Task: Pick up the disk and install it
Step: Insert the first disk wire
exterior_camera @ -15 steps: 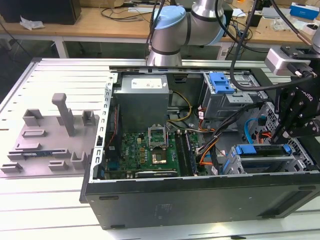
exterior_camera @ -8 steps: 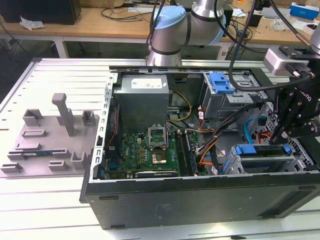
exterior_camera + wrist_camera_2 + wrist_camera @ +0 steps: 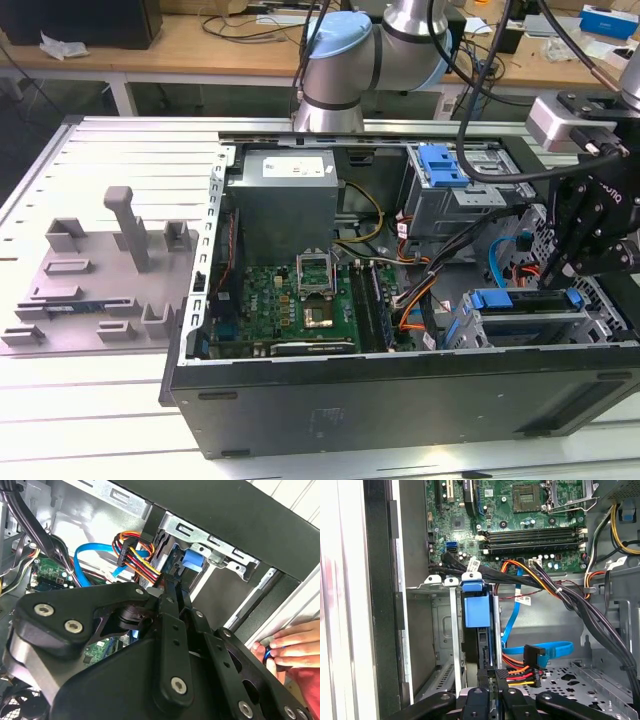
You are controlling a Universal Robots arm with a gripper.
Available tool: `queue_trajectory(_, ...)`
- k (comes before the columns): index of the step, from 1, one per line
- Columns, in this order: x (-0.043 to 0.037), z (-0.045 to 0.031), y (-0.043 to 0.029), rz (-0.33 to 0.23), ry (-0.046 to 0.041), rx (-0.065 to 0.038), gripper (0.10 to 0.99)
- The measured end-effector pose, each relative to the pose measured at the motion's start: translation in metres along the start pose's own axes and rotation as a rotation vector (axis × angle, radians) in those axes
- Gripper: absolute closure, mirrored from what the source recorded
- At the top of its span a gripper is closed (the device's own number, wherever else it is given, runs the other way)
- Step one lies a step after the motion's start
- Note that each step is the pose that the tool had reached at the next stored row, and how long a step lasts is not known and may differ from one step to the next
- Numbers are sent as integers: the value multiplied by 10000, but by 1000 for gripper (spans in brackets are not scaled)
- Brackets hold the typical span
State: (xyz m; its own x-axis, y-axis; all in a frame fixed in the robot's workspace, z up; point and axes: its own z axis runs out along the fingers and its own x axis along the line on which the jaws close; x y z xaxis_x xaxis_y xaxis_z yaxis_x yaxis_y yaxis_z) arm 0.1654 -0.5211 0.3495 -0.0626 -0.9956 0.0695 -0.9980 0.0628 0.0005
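A light metal table point(image 3: 110, 150) built of long grooved slats carries 2 things. An open black computer case point(image 3: 400, 410) lies on its side toward the exterior view's right. A grey moulded fixture plate point(image 3: 100, 290) with upright posts lies toward the left, its edge just beside the case.

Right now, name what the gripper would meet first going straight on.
The disk, edge-on in its bay, lies directly ahead of the gripper in the first wrist view; whether they already touch is unclear.
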Motion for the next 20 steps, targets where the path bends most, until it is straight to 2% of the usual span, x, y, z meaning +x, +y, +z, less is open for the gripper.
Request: queue_trajectory(20,12,3,-15,-6,1,0,922)
